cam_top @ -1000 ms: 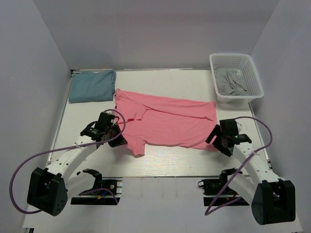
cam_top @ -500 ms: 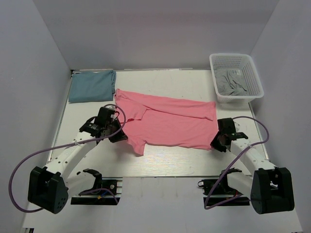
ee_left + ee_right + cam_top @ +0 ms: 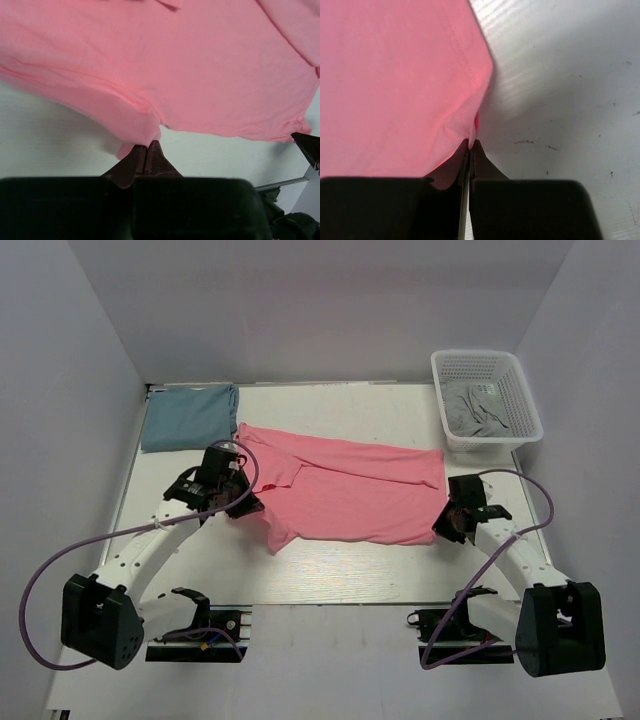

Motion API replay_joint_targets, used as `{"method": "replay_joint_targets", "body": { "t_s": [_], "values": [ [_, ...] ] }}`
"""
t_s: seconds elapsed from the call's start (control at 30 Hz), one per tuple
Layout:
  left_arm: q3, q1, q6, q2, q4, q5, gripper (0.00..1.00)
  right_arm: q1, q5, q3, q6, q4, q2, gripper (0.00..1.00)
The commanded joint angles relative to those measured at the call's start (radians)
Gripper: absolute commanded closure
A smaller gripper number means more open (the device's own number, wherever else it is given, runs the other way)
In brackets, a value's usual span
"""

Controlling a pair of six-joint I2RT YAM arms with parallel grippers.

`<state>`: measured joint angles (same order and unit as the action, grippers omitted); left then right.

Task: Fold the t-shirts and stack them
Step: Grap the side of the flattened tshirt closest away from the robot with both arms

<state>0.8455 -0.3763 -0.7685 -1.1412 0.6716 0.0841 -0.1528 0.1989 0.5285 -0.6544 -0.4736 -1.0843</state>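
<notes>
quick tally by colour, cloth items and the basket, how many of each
pink t-shirt: 1
teal-blue t-shirt: 1
grey cloth in the basket: 1
white basket: 1
total: 4

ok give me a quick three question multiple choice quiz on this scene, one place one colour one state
1. What colour is the cloth in the basket?
A. grey
B. yellow
C. pink
2. Where does the teal t-shirt lie?
A. in the basket
B. at the table's far left corner
C. at the table's near right corner
3. The right gripper is:
A. open above the table
B. shut on the basket's rim
C. shut on the pink t-shirt's corner
Answers: 1 A, crumpled grey cloth lies in the white basket; 2 B, it lies folded there; 3 C, its jaws meet on the pink hem.
</notes>
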Motion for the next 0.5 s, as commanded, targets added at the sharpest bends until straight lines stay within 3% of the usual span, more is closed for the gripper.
{"method": "replay_joint_targets", "body": {
  "t_s": [0.0,0.47],
  "values": [
    [0.072,0.004,-0.023,-0.035,-0.029,-0.024,1.00,0.001,0.000,0.086,0.028,0.000,-0.015,1.00],
    [0.302,0.013,-0.057,-0.241,-0.078,-0.224,1.00,0.002,0.089,0.323,0.061,0.018,-0.175,1.00]
  ]
}}
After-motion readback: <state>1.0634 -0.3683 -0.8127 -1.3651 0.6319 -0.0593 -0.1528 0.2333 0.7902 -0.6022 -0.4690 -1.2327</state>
